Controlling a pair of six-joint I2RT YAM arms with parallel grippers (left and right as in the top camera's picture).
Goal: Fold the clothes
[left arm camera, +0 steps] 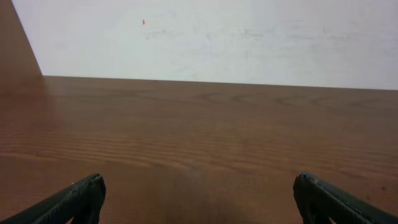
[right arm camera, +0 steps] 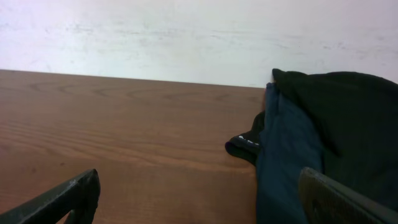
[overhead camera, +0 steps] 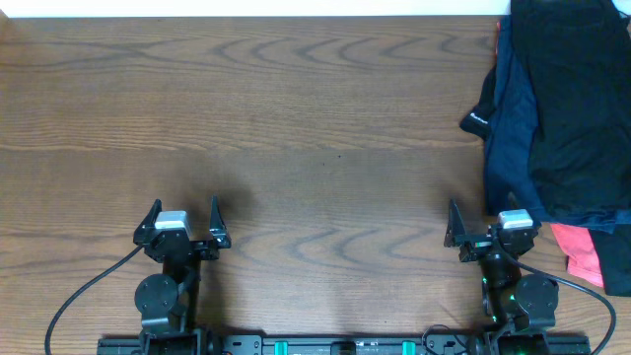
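Wood table (overhead camera: 296,99), navy garments (overhead camera: 505,138), pink garment (overhead camera: 584,254)

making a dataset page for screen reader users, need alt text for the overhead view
Black shorts lie on a navy-blue garment in a heap at the right edge of a wooden table, with a coral-pink garment at the heap's near end. At the near edge, the left claw and right claw are both open and empty.

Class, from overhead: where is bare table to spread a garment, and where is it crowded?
Free: brown wooden table left of the navy-blue garments, back edge to the left tool and right tool. Crowded: right side, plain black soft-fabric shorts atop them, coral-pink garment beside the right tool.
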